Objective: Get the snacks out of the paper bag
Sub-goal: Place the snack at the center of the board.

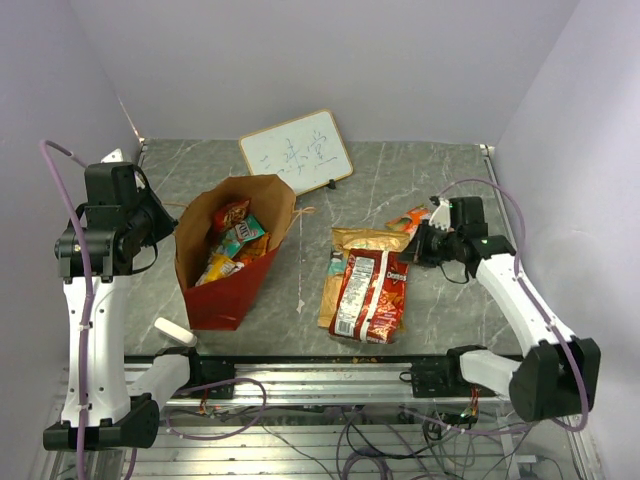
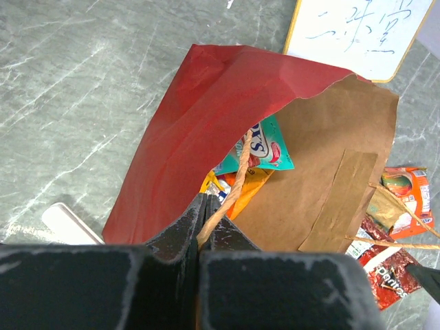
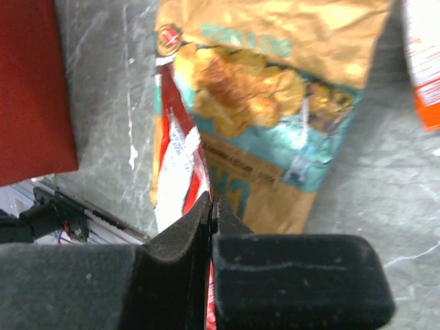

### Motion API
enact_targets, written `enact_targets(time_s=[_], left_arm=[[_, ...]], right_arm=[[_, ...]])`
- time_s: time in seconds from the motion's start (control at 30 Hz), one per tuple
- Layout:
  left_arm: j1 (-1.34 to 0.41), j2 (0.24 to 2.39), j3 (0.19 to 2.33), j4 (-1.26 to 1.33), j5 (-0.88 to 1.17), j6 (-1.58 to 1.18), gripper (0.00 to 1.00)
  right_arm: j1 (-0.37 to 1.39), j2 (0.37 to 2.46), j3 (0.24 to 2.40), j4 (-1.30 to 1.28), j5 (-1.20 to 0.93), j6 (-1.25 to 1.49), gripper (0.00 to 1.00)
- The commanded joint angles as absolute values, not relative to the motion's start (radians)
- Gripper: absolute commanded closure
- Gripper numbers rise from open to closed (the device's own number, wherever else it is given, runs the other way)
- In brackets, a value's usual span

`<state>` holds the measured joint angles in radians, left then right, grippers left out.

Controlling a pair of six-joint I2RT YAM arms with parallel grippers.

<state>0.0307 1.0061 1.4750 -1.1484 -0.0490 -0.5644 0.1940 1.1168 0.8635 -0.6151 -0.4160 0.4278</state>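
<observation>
**Left hand**: closed tight on the thin twine handle of the paper bag. The arm stands upright from its base, with the wrist turned toward the bag's left rim.

**Bag:** rests at the left of the bench with its mouth open. Several snacks are inside, a teal packet among them.

**On the bench:** 2 packets lie out, a gold packet and an orange packet.

**Right hand**: closed and raised over the bench, at the red packet's edge, with the arm reaching in from the right. The red packet hangs from it.

**Risks:**
1. The handle is thin. A hard pull could tear it or let it slip, and the mouth would sag shut over the snacks.
2. A closed right hand entering the bag would push packets deeper rather than take 1.
</observation>
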Motion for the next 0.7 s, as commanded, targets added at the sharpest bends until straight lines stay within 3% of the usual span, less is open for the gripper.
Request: enact_targets(time_s=[0.0,0.4,0.67], left_arm=[[0.032,0.997,1.501,-1.117,-0.050,-0.549,0.93],[0.031,1.016,1.481,-1.100,-0.030,-0.548,0.93],[0.031,1.035,1.488,-1.086,-0.023,-0.554,0.93]], right_arm=[[0.066,1.181,0.853,-0.496,-0.618,0.289,1.00],[0.016,1.356,0.844,-0.191,-0.796,0.439,1.00],[0.034,1.378,0.765,-0.007,-0.785,0.579,1.00]])
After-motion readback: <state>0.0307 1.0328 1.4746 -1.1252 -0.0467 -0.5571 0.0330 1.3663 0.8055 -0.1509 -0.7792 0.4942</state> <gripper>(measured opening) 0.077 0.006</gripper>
